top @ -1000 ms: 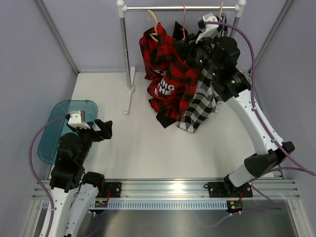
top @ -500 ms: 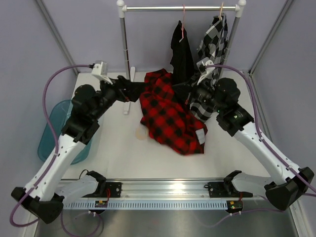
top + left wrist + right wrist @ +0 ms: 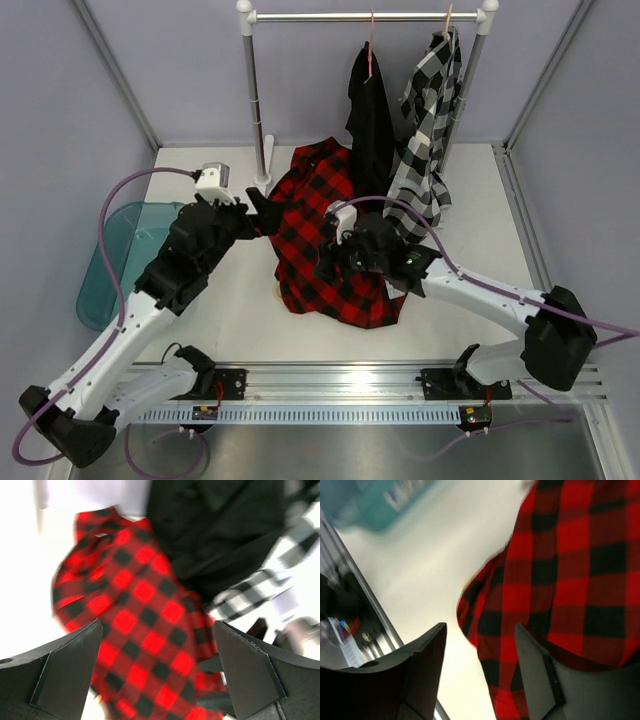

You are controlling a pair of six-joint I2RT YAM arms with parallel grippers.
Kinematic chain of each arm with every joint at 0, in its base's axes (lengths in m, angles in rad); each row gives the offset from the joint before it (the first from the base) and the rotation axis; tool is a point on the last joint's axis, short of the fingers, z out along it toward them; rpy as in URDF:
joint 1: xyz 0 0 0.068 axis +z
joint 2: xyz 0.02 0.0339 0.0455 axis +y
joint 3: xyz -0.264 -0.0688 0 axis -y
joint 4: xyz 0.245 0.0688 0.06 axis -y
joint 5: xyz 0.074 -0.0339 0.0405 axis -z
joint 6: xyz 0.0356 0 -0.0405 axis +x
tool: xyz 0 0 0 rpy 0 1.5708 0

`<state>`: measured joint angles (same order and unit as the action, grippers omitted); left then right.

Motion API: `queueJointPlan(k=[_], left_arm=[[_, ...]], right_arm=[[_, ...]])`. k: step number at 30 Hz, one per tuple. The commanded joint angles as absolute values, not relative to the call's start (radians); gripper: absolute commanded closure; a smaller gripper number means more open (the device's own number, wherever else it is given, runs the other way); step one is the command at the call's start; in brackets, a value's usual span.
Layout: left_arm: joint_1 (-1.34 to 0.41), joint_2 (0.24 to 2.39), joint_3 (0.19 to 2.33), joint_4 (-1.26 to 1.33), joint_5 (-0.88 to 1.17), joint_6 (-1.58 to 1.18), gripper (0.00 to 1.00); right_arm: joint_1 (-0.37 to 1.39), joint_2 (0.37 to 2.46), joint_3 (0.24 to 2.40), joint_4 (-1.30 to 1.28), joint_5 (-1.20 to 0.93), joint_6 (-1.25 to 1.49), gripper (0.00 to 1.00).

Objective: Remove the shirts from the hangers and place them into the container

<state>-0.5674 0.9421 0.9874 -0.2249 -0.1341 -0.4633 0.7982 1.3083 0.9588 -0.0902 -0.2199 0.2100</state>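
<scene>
Left jaws wide apart and empty, just beside the upper-left edge of the red plaid shirt (image 3: 310,215). Right jaws also apart, nothing clamped, low over its middle. Plaid lies heaped on the tabletop (image 3: 230,320), well apart from the container (image 3: 105,260). Fabric's soft, light, floppy; expect it to drape and drag. I'd pinch a bunched fold or the collar. Both arms reach forward, wrists nearly level.
</scene>
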Motion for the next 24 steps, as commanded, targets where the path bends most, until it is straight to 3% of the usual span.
queueJointPlan(k=[1,11,21,24], left_arm=[[-0.566,0.824,0.942,-0.319,-0.337,-0.419,0.01],[-0.561,0.550,0.810,-0.535,-0.465,-0.396,0.01],[-0.561,0.483,0.762,-0.514,-0.482,-0.371,0.01],[-0.561,0.488,0.756,-0.514,-0.479,-0.370,0.01]], right_arm=[[0.892,1.379,0.920,-0.159,-0.106,0.160,0.30],[0.940,1.563,0.942,-0.356,0.021,0.219,0.11],[0.950,1.808,1.072,-0.477,0.023,0.250,0.09],[0.954,1.865,1.097,-0.498,0.017,0.259,0.14]])
